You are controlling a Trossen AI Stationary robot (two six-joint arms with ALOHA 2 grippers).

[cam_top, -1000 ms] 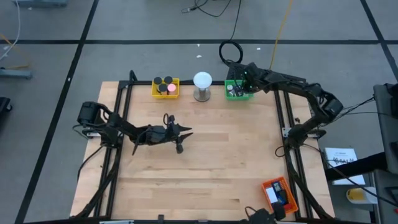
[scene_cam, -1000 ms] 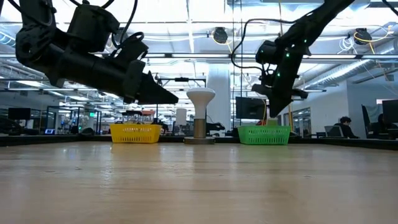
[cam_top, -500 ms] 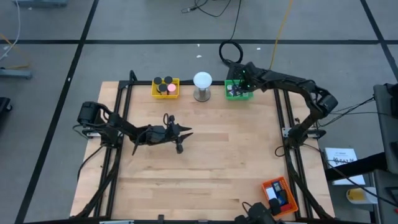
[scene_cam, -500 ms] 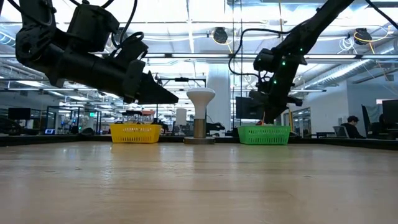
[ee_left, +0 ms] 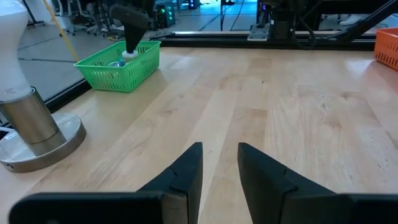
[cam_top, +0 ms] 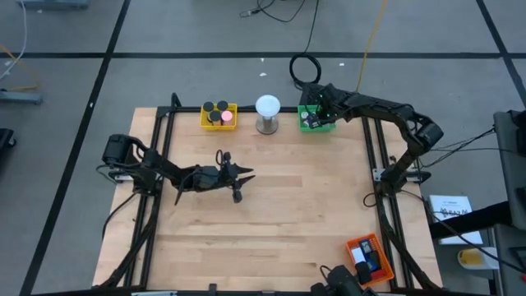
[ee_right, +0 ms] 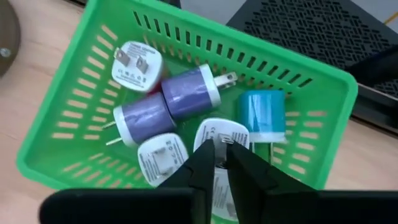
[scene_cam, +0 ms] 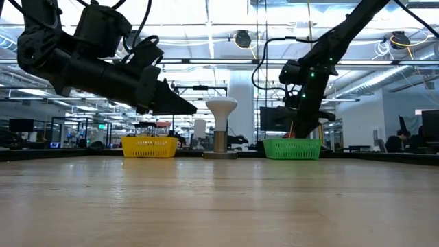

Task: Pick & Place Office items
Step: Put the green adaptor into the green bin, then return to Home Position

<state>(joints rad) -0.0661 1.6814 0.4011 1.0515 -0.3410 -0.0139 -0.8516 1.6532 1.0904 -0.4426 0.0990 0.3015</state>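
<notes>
In the right wrist view the green basket [ee_right: 81, 118] holds white plug adapters [ee_right: 135, 65], two purple ones [ee_right: 165, 106] and a blue one [ee_right: 261, 115]. My right gripper [ee_right: 219, 163] hangs over the basket [cam_top: 309, 123] at the table's far edge, shut on a white adapter. The left wrist view shows that gripper [ee_left: 129, 43] with the white piece at its tip. My left gripper [ee_left: 219, 158] hovers open over the table's left middle [cam_top: 238, 182], holding nothing. The yellow tray [cam_top: 219, 116] holds black round caps and a pink disc. My right gripper holds a white adapter [ee_right: 221, 140], pinched between its two fingers from above, pointing down. The adapter sits at about the height of the basket's rim [ee_left: 129, 55], above the other items; whether it rests on them I cannot tell.
A white ball on a metal stand [cam_top: 267, 113] stands between the yellow tray and the green basket. An orange tray [cam_top: 367, 256] sits at the near right corner. Bare wood [cam_top: 288, 214] fills the middle of the table. Black frame rails run along both sides.
My right gripper has moved a little toward the table's left and down over the green basket, and its arm has drawn in. My left arm has kept still.
</notes>
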